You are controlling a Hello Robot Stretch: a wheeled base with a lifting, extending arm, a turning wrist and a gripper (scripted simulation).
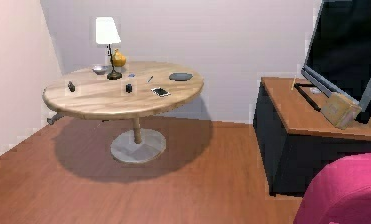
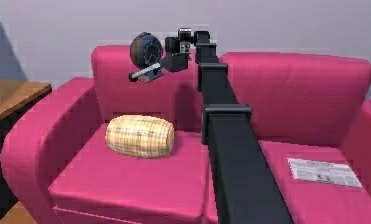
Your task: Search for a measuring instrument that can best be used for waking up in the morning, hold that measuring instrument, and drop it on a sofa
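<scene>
Your fingers (image 2: 153, 69) hold the alarm clock (image 2: 145, 48). The clock is round and dark. It hangs at the tip of the fingers, up in the air, clear of the seat. Behind it you see the top of the pink sofa (image 2: 293, 95) back and the grey wall.

Right below the fingers, a yellow checked cushion (image 2: 139, 136) lies on the sofa seat. It is shaped like a roll. It sits well under the clock and does not touch it.

The dark arm (image 2: 228, 130) runs from the bottom of the arm side view up to the fingers. On the other side of the arm from the fingers, a white sheet of paper (image 2: 324, 172) lies flat on the next seat.

Away from the fingers, the forward view shows a round wooden worktop (image 1: 93, 103) on one leg. On it stand a lamp (image 1: 107, 32) with a white shade and a small bowl (image 1: 99, 70) beside it. A phone (image 1: 160, 92) lies flat near the front edge, and a dark dish (image 1: 180, 76) lies near the back. A few small dark things sit there too, too small to name.

At the forward view's right, a big black TV (image 1: 343, 50) stands on a dark TV stand (image 1: 293, 140) with a wooden top. A small box (image 1: 341, 108) lies on the stand by the TV.
</scene>
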